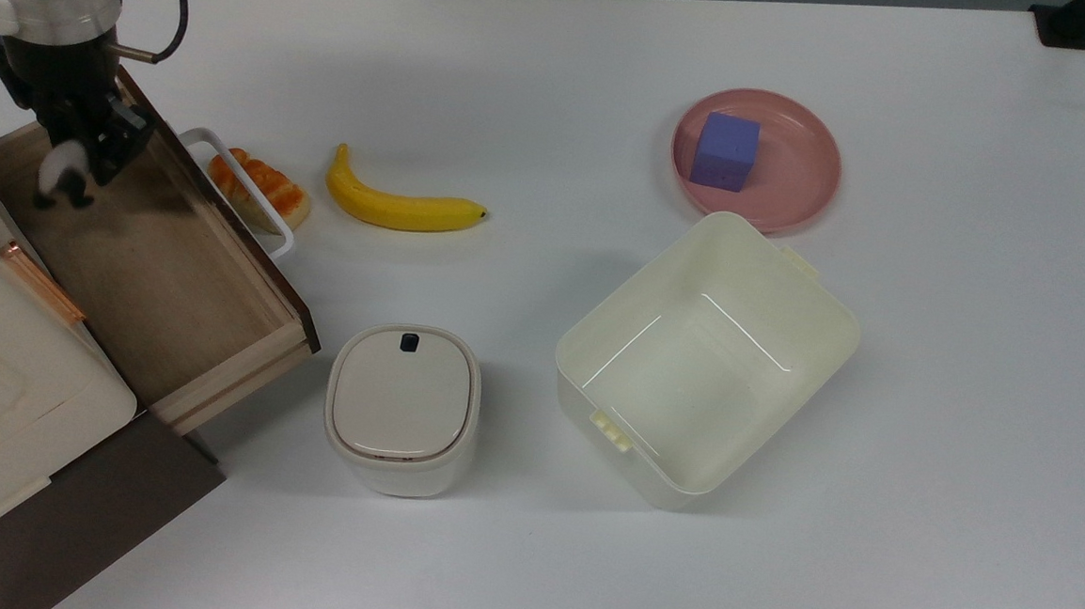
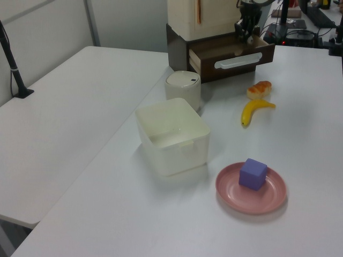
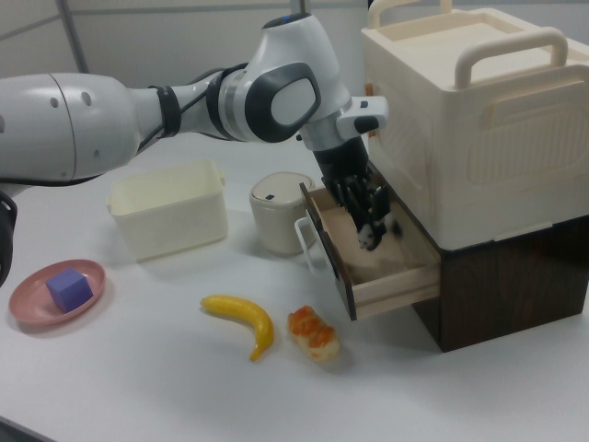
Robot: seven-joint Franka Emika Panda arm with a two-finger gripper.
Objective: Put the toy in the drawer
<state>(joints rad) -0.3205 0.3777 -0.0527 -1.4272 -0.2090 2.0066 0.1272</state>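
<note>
Toy (image 1: 63, 173) over open drawer (image 1: 145, 257), below gripper (image 1: 91, 147) (grip state: can't tell); release/retract left.
</note>
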